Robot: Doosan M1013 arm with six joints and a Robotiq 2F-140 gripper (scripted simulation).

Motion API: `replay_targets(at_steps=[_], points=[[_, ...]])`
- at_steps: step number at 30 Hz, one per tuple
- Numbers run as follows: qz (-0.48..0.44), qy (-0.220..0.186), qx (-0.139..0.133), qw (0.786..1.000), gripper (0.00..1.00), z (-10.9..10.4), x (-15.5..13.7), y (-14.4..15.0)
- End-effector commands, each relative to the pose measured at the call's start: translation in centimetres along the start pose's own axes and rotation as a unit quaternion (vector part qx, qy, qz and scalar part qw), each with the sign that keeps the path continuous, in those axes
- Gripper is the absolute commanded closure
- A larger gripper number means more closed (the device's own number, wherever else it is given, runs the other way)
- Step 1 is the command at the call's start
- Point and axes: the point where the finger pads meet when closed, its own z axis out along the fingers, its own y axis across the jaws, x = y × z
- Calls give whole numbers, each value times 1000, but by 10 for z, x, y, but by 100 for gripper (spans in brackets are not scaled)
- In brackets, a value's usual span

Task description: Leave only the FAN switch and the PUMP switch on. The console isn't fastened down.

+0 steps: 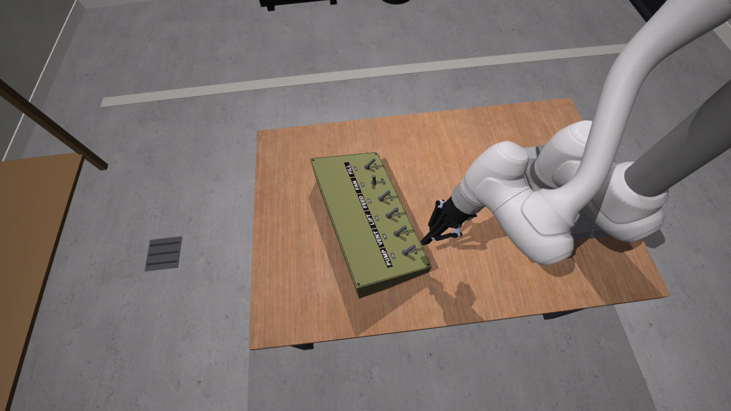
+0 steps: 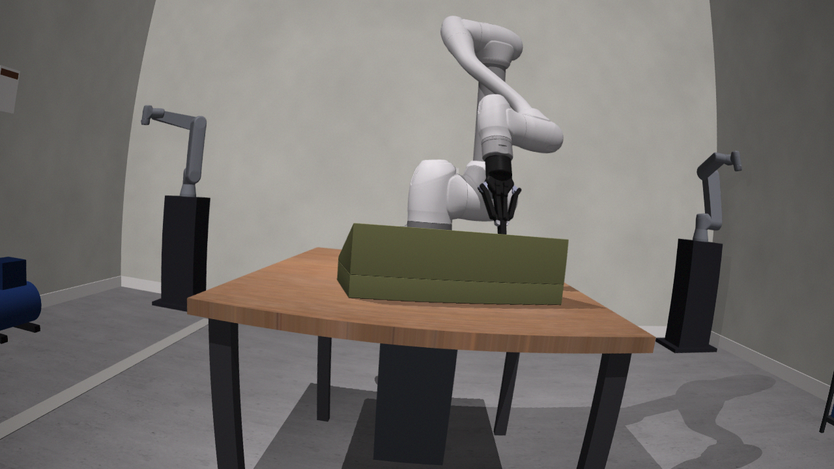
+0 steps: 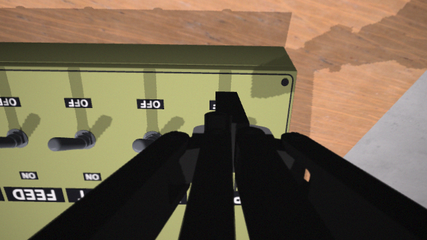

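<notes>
1 console (image 1: 341,220), 6 switches (image 1: 391,213), 1 table (image 1: 511,286), 1 arm (image 1: 521,204).

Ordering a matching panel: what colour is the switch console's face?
Olive green switch console, clearest in the top view.

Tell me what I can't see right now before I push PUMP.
- PUMP lever: wrist view, the shut gripper covers it and its OFF label.
- Contact between fingertips and lever: top view, too small to tell.
- Console face: exterior view shows only its back.
- FILL and FAN: cut off at the wrist view's left edge.
- ON and OFF labels: top view, too small to read.
</notes>
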Motion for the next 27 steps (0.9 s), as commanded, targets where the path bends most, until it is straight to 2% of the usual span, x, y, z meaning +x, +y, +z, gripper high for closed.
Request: replay_targets(at_steps=[1, 13, 27], points=[[0, 0, 0, 1000, 90, 6, -1, 0], [0, 0, 0, 1000, 90, 18, -1, 0], [0, 0, 0, 1000, 90, 19, -1, 0]])
